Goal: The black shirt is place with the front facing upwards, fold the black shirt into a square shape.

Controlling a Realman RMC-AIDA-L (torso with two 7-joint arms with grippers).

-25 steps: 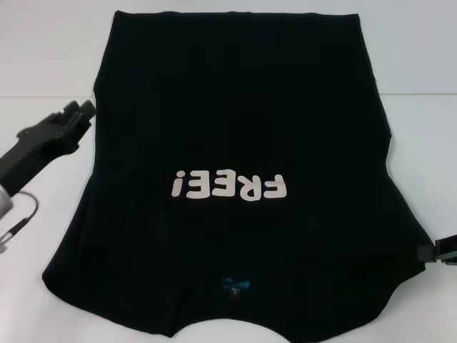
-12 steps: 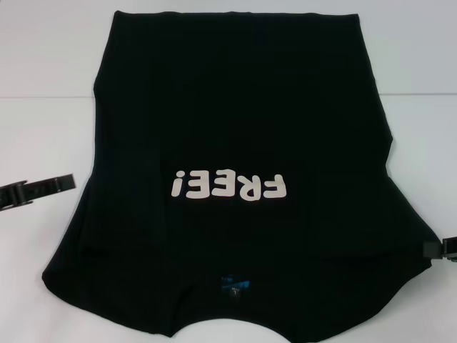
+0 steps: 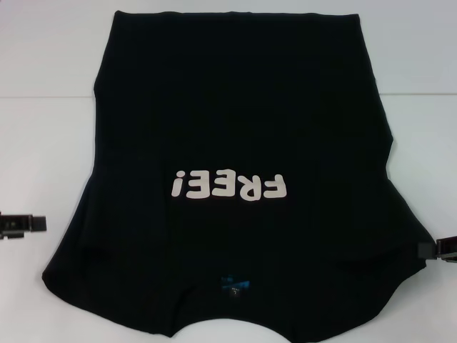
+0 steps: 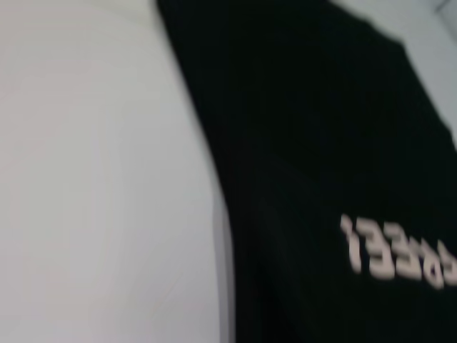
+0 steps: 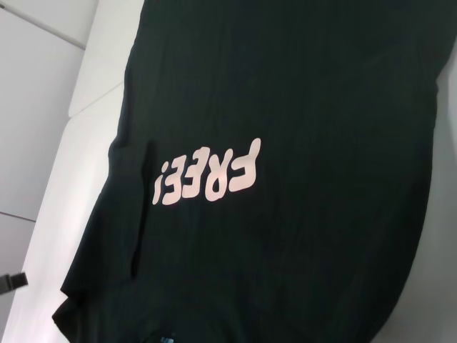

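The table (image 3: 43, 143) is white and fills the head view; a faint seam crosses it in the upper part of the frame.

The shirt (image 3: 235, 128) is black and lies flat, front up, covering the centre of the frame from the top edge down to the bottom edge. The hem is at the top of the frame, the collar at the bottom centre. The body widens toward the lower part of the frame, where the short sleeves spread to lower left and lower right. The cloth looks smooth, with slight folds near the sleeves. In the right wrist view the shirt (image 5: 285, 107) fills most of the frame; in the left wrist view its edge (image 4: 300, 143) runs diagonally against the table.

The print (image 3: 228, 186), white block letters "FREE!", sits just below centre and reads upside down from the head camera.

The label (image 3: 234, 284), small and blue, is at the collar, bottom centre.

The left gripper (image 3: 21, 224) shows at the left edge, mid-low, over bare table, apart from the sleeve. Finger state: cannot tell.

The right gripper (image 3: 437, 249) shows at the right edge, mid-low, at the tip of the sleeve; it holds the cloth. Finger state: closed.
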